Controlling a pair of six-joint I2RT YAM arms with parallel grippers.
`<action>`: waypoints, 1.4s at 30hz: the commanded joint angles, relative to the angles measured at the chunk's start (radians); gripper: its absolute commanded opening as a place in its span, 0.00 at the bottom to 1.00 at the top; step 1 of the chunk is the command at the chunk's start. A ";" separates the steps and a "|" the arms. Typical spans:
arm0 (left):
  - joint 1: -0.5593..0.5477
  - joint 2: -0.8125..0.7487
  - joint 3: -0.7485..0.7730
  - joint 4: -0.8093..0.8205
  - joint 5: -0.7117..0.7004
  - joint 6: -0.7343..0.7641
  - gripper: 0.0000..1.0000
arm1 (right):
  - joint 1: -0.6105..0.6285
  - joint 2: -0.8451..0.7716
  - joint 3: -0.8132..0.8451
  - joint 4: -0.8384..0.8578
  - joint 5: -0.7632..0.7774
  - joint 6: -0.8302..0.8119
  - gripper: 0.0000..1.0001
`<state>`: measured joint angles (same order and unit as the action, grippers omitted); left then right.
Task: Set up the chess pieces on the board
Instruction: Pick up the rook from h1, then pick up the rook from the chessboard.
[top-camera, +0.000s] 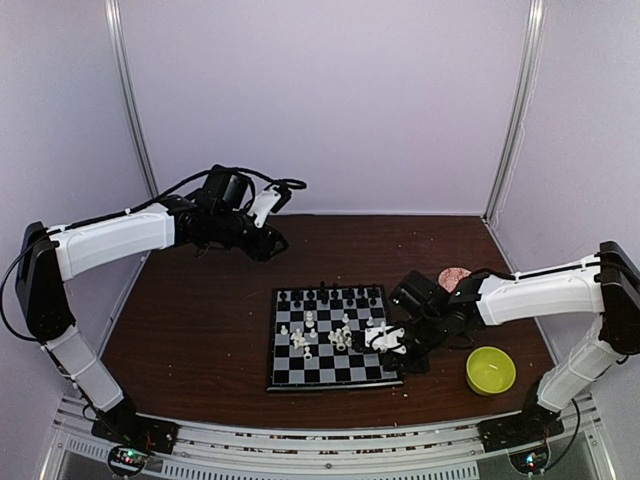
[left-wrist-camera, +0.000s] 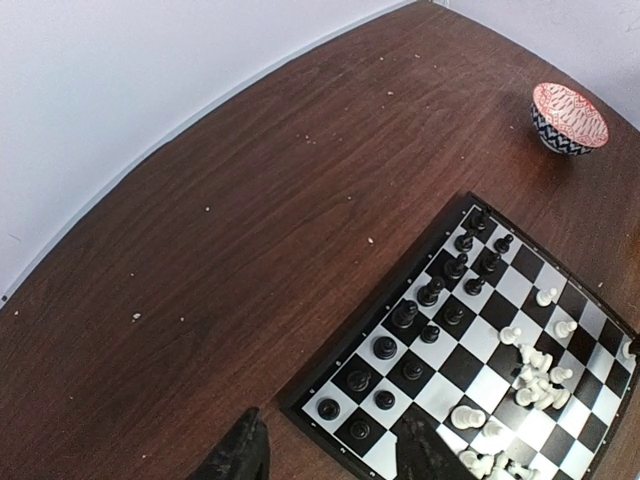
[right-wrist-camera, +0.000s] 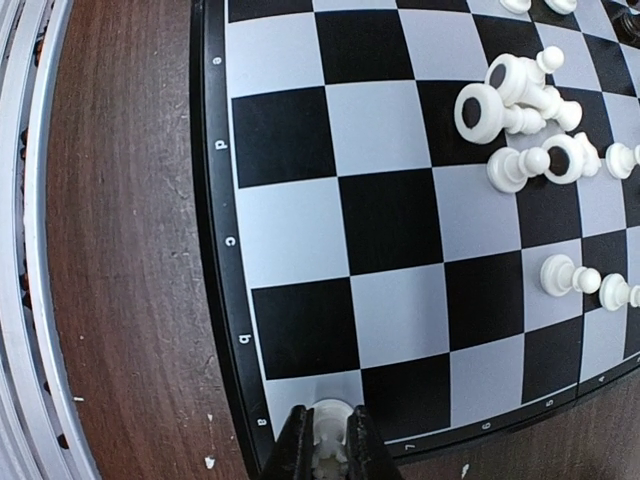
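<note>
Dark-brown wood makes up the table (top-camera: 200, 330); the board (top-camera: 320, 372) lies flat near its middle, closer to the near edge. Black chess pieces (left-wrist-camera: 430, 292) stand in two rows along the board's far side; white chess pieces (top-camera: 320, 335) are scattered over the middle squares, several tipped on their sides in a heap (right-wrist-camera: 520, 100). The right gripper (right-wrist-camera: 328, 440) is at the board's near right corner, clenched on one white piece (right-wrist-camera: 328, 420) at the light corner square. The left gripper (left-wrist-camera: 330, 460) hangs above the table to the far left of the board, its fingers (left-wrist-camera: 240, 455) spread with nothing between them. A red-patterned bowl (top-camera: 455, 276) sits beyond the board's far right corner; a yellow-green bowl (top-camera: 490, 370) sits right of the board.
</note>
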<state>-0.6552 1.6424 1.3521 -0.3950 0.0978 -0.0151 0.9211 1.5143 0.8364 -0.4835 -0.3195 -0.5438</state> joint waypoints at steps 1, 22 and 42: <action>-0.001 -0.021 0.004 0.009 0.025 0.011 0.44 | 0.009 0.014 0.032 -0.015 0.020 -0.005 0.09; -0.003 -0.011 0.005 0.001 0.043 0.013 0.44 | 0.010 0.018 0.037 -0.024 0.013 -0.003 0.27; -0.183 -0.026 0.026 -0.220 0.019 0.003 0.37 | -0.361 -0.369 0.010 -0.011 -0.039 0.106 0.39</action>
<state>-0.7727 1.6375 1.3525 -0.5190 0.1322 -0.0116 0.6350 1.1965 0.8780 -0.5491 -0.4145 -0.4839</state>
